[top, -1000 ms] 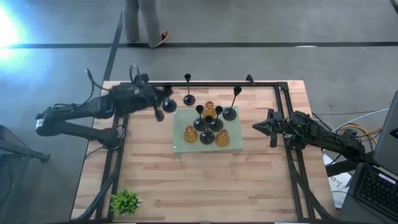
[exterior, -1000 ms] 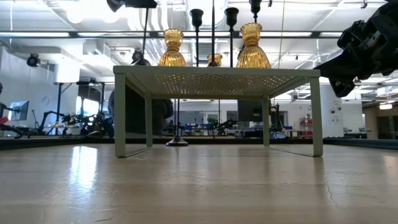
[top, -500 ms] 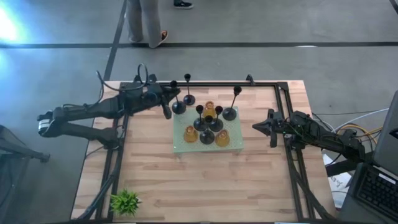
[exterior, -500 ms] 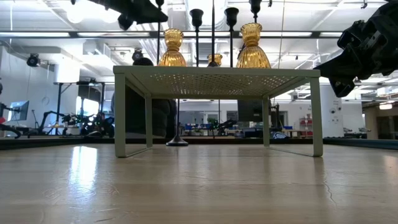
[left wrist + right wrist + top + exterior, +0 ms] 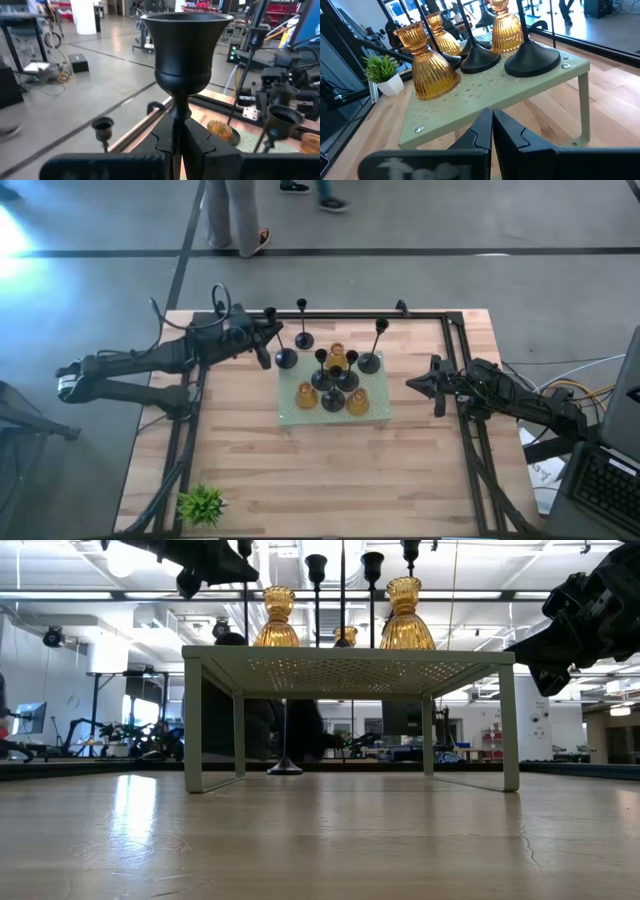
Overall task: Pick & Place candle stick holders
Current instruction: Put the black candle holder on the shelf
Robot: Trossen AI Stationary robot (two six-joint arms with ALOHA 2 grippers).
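My left gripper (image 5: pixel 270 330) is shut on a black candle stick holder (image 5: pixel 286 358), beside the far left corner of the pale green perforated stand (image 5: pixel 290 416). The holder's cup (image 5: pixel 187 50) fills the left wrist view. On the stand are four black holders (image 5: pixel 333 400) and three amber glass ones (image 5: pixel 307 394). One more black holder stands on its round base on the table at the stand's far edge. My right gripper (image 5: pixel 410 385) waits shut to the right of the stand. My left gripper pinches the holder's thin stem just under the cup (image 5: pixel 176 119) between its two fingers (image 5: pixel 199 145). The fingers come level from the table's left and lie across the stem. The holder stands upright, with its base (image 5: pixel 286 358) at the stand's corner; whether the base rests on anything I cannot tell.
A small green plant (image 5: pixel 202 503) sits at the table's near left corner. A black frame rail (image 5: pixel 340 316) runs along the far edge and down both sides. A person's legs (image 5: pixel 228 215) show on the floor beyond the table.
My left gripper has carried the black holder toward the table's right, up to the stand's far left corner, and sunk a little. It has rolled, bringing the holder from tilted to upright.
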